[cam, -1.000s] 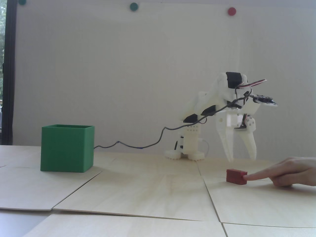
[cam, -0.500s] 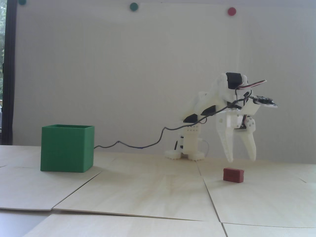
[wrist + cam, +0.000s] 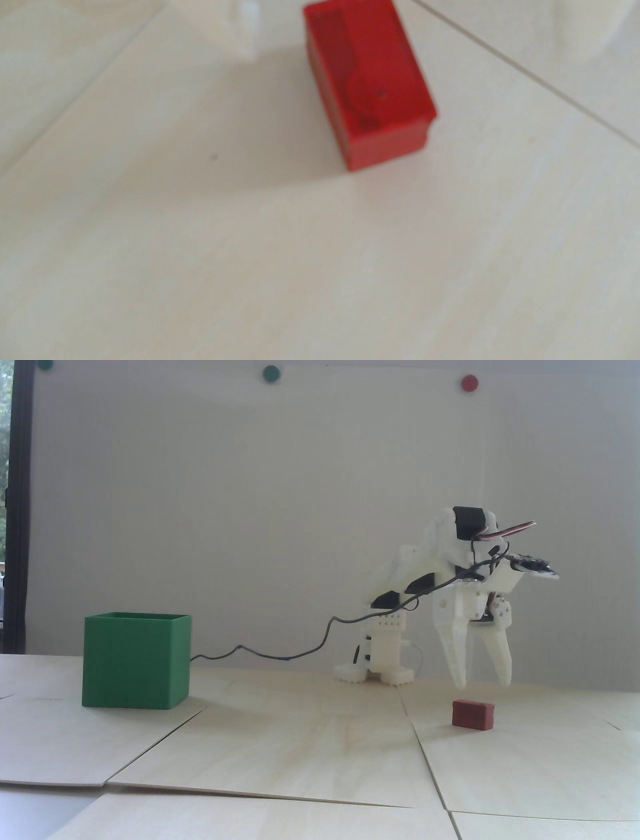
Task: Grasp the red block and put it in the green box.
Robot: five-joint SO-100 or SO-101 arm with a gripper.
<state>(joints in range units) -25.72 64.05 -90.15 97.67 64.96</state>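
Fixed view: end effector (image 3: pixel 483 686) hangs open above the counter (image 3: pixel 300 740), empty, red block (image 3: pixel 473 714) just below; green box (image 3: pixel 136 666) at 9 o'clock, well apart.

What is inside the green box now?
The inside of the green box is hidden by its walls in the fixed view. The red block lies outside on the table.

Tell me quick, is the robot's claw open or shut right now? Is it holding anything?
Gripper: open and holding nothing. It hangs above the red block, which sits on the table.
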